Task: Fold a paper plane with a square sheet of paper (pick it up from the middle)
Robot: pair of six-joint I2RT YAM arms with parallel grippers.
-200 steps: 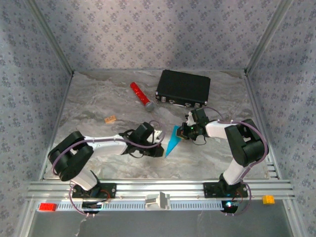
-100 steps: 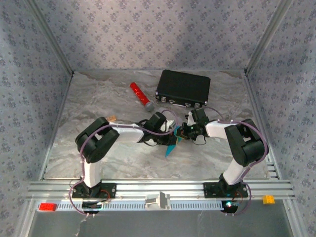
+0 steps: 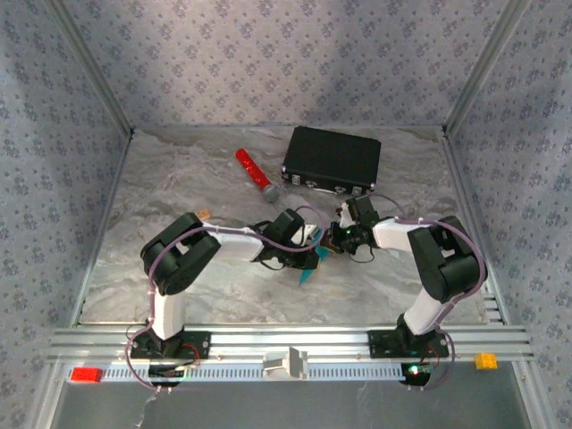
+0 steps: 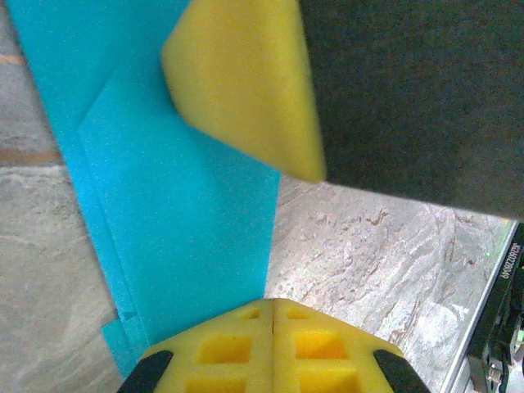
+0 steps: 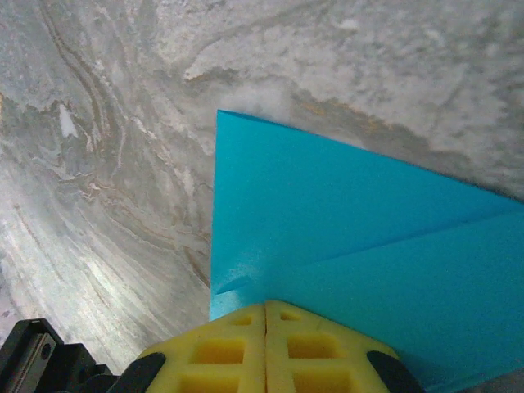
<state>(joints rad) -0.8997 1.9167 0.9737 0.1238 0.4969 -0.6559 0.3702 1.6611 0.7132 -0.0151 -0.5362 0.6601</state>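
Since a second ago, the left claw (image 4: 272,307) has swung in to the folded cyan paper (image 3: 307,272), near the black case (image 3: 332,159), on its front side. It and the right claw (image 5: 266,309) both press down on the paper. We advise pulling evenly and keeping creases aligned. Case closed; contents unseen.
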